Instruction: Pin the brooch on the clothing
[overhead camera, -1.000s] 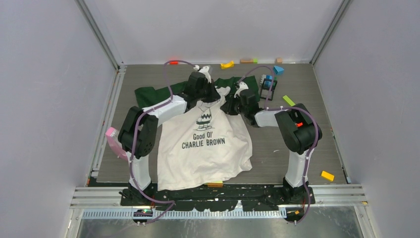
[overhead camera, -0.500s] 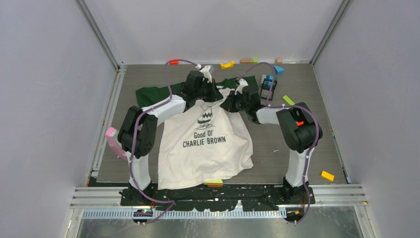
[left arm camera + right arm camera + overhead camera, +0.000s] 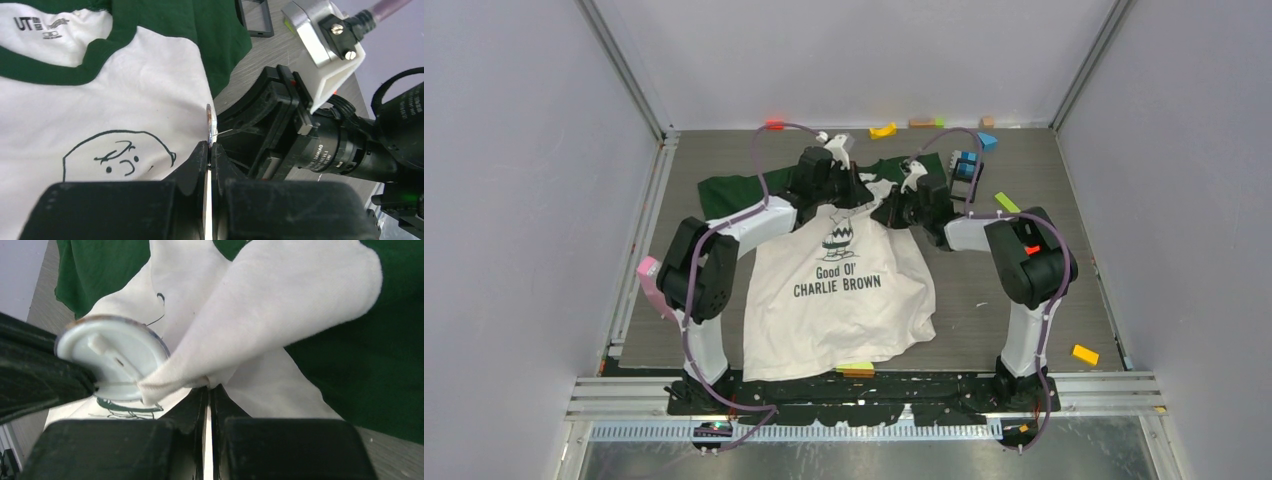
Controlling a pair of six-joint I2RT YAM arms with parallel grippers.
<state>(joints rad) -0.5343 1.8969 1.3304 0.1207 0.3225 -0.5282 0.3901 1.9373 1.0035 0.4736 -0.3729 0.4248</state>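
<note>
Grey wood-grain tabletop (image 3: 969,322) under the clothing (image 3: 844,315), pale lilac walls (image 3: 514,200), scattered coloured blocks (image 3: 883,130)

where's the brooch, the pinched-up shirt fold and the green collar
brooch (image 3: 112,356): right wrist view, middle of its pale back face
shirt fold (image 3: 280,300): right wrist view, white cloth of the raised flap
collar (image 3: 102,52): left wrist view, green band at the neckline

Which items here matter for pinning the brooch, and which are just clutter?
Job: brooch; T-shirt; left end effector holding the brooch; right end effector pinching shirt fabric.
Lying about: far yellow block; blue block; green block.
</note>
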